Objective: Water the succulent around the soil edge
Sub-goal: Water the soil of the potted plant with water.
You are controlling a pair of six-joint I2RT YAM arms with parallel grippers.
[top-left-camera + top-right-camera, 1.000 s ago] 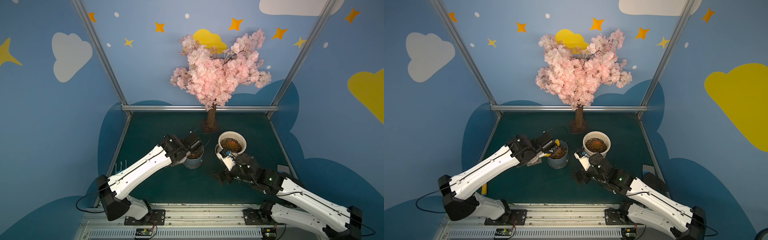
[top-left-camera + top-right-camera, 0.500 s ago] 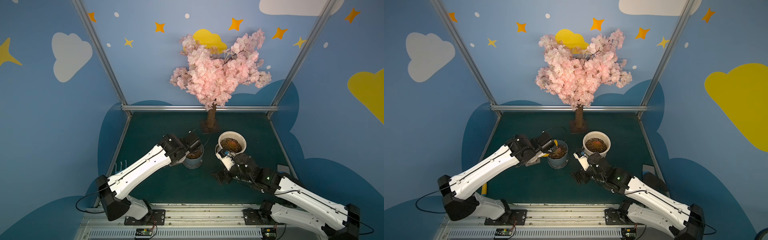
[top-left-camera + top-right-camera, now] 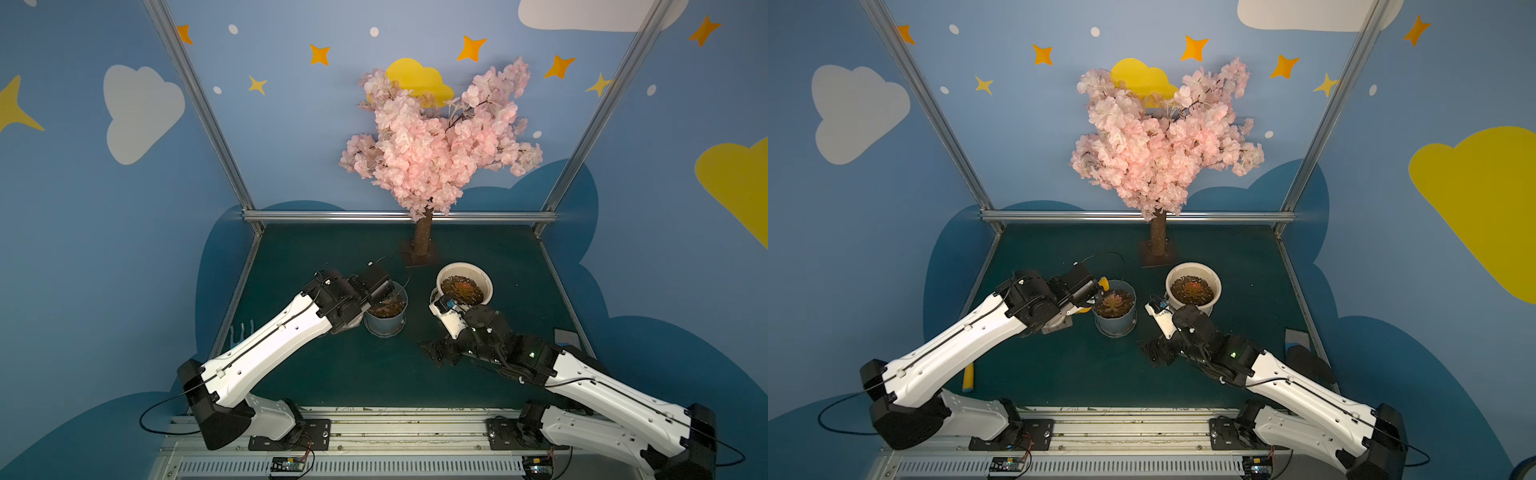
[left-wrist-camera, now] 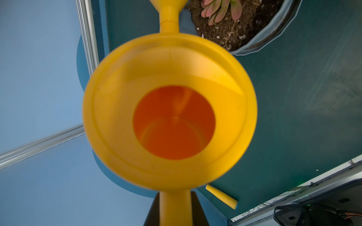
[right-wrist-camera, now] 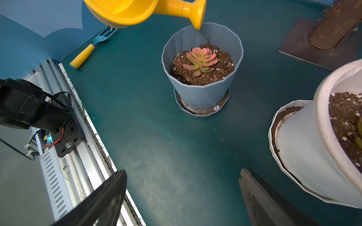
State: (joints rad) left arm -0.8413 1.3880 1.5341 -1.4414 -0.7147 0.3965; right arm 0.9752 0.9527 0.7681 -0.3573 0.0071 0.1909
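Well, from up high the yellow watering can (image 3: 1104,285) is mostly hidden behind the left arm's wrist, so only slivers of it show. In the left wrist view it fills the picture, blurred, its orange-lit hollow facing the lens and the flared spout head cut off at the edge. The left gripper (image 4: 175,195) has its jaws clamped on the can's handle, though only the dark finger (image 4: 196,211) edges show.

The right gripper (image 5: 182,174) hangs low over the green mat (image 5: 156,148) between the pots, jaws spread wide with only bare mat between them.

There are two pots, two succulents, two saucers, one can, one fork and one tree. The blue-grey pot (image 5: 201,92) is faceted plastic, standing in a matching saucer (image 5: 203,113). Its pink-green succulent (image 5: 200,59) sits as a rosette in the middle of coarse dark soil (image 5: 221,70) flecked with white grit. The can's spout head (image 5: 197,13) tilts down right at that pot's rim, on the side away from the right arm.

The white pot (image 5: 305,156) is round and smooth, in a fluted saucer (image 5: 278,125), and half cut off in the right wrist view. Its own rosette (image 3: 1192,287) is clear from above.

A small fork (image 5: 92,49) with blue tines and a yellow handle lies by the mat's left edge. The pink blossom tree (image 3: 436,145) stands at the back.
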